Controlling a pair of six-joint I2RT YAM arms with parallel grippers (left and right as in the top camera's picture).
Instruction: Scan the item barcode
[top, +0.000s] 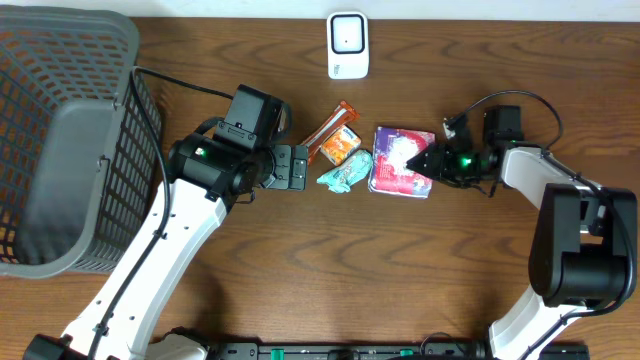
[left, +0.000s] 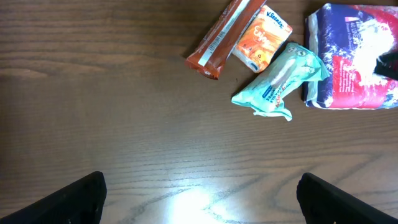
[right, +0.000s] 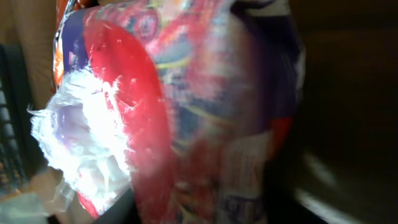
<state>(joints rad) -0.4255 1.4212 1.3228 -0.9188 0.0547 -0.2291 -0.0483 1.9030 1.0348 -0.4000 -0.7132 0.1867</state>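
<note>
the purple packet lies mid-table toward the far edge with the right gripper at it, grip i cannot tell, so i pinch its edge squarely before lifting to the scanner.

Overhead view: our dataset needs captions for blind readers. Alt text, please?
The right claw is at a purple packet beside three smaller packs mid-table; the left claw hangs open, basket far left, scanner at top.
</note>
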